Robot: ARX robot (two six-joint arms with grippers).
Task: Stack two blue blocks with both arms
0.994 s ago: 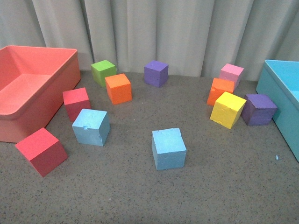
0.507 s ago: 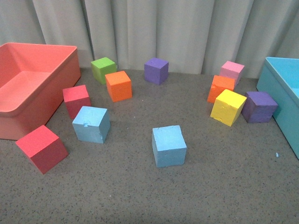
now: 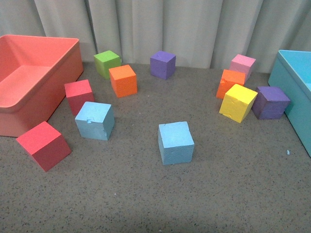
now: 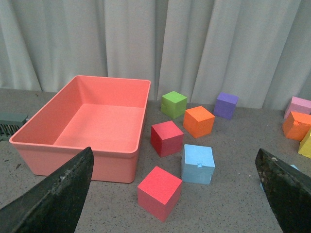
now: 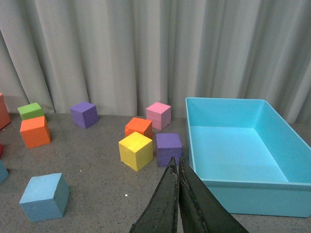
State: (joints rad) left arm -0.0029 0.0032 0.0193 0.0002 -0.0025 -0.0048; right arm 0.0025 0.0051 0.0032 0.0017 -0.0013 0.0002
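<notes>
The plain light sky-blue foam cube [image 3: 175, 142] sits mid grey speckled counter [image 3: 146, 204]; the notched light sky-blue foam cube [image 3: 95, 120] is apart at its 10 o'clock. Left pincer [image 4: 173, 151] is spread wide and empty; right pincer [image 5: 176, 165] is pinched together and empty. Likely best: left straddles the notched cube squarely, right spreads first. No arms show in the front view, and the plain cube is mostly hidden in the left wrist view.
</notes>
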